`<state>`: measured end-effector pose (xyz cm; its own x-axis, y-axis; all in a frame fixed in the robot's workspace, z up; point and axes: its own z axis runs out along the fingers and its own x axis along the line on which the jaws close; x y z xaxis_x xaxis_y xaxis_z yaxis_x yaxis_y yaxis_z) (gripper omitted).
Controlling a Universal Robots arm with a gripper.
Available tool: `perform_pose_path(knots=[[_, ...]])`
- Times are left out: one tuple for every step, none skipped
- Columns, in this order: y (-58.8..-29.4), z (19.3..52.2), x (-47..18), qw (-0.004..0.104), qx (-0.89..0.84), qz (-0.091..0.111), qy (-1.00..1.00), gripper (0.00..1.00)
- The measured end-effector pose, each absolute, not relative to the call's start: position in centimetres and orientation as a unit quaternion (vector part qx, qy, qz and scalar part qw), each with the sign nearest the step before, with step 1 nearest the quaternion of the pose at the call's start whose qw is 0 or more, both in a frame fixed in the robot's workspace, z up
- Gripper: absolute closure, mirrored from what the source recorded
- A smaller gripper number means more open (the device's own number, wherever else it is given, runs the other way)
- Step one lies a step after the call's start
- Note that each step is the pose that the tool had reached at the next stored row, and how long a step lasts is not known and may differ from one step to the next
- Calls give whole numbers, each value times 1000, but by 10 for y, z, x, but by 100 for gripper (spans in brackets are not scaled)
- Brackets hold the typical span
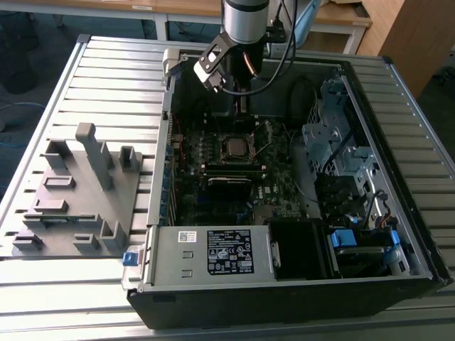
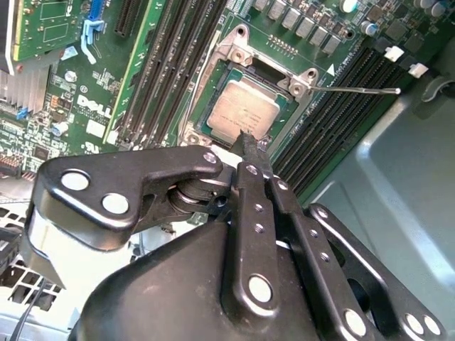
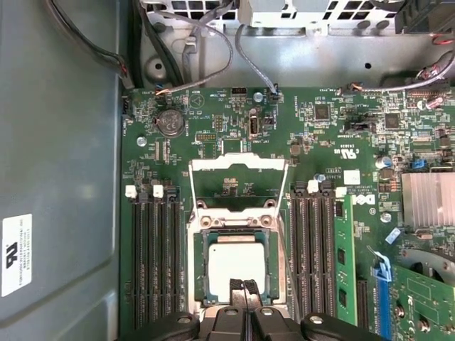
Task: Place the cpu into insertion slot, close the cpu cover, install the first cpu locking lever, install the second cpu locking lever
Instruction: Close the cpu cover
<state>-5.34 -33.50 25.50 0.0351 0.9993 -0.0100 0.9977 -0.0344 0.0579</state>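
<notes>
Green motherboard (image 3: pixel 341 121); closed, empty fingers (image 3: pixel 235 291) at the seated cpu (image 3: pixel 234 259) edge.

A grey moulded fixture (image 1: pixel 78 213) lies on the slatted table (image 1: pixel 114 71) just beside the open computer case (image 1: pixel 284 305).

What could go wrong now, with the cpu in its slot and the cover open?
1. The shut hand sits right at the edge of the cpu; pressing there might tilt or scratch it.
2. The cover stands open; closing it on a tilted cpu might jam.
3. A lever sticks out free; the hand could catch it.
</notes>
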Motion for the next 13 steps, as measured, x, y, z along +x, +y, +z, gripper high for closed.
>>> perform_pose_path(knots=[[-335, 256, -53, 24, 719, 17, 694, 90], [-335, 257, -53, 24, 719, 17, 694, 90], [-335, 257, -53, 24, 719, 17, 694, 90], [-335, 258, -53, 24, 719, 17, 694, 90], [-335, 259, -53, 24, 719, 17, 694, 90], [-335, 260, -53, 24, 719, 16, 694, 90], [-335, 260, -53, 24, 719, 16, 694, 90], [-335, 261, -53, 24, 719, 16, 694, 90], [-335, 262, -53, 24, 719, 16, 694, 90], [-335, 262, -53, 24, 719, 17, 694, 90], [-335, 262, -53, 24, 719, 17, 694, 90], [-335, 262, -53, 24, 719, 17, 694, 90], [-335, 262, -53, 24, 719, 17, 694, 90]])
